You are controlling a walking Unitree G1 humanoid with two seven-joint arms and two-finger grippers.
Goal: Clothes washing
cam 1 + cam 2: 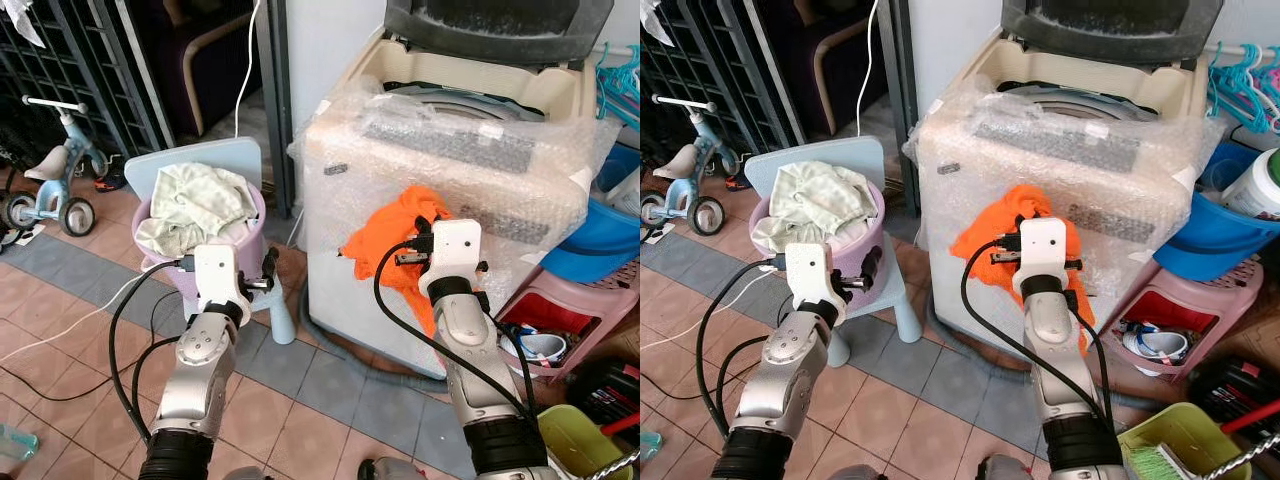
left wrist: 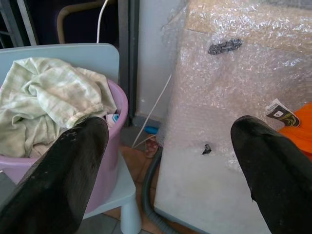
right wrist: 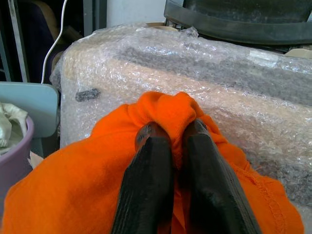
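While the right gripper (image 3: 173, 134) is raised before the front of the washing machine (image 1: 450, 190), its jaws are pinched together on a bunched fold of the orange garment (image 3: 73, 195), which hangs down against the machine's bubble-wrapped front panel, below the open top. The machine's dark lid (image 1: 495, 30) stands tilted back, exposing the rim of the drum opening. The left gripper (image 2: 165, 161) is held lower and to the left, its jaws spread wide with nothing between them, pointing toward the gap between the machine and a pink laundry basket (image 1: 252, 225). The basket rests on a pale blue child's chair (image 1: 215, 160) and holds crumpled pale green checked laundry (image 1: 200, 205). A white cable (image 1: 250, 60) hangs down behind the chair. A small tricycle (image 1: 50, 190) stands on the tiled floor (image 1: 300, 400) at far left; a blue tub (image 1: 605, 235) and a pink crate (image 1: 560, 310) sit to the right of the machine.
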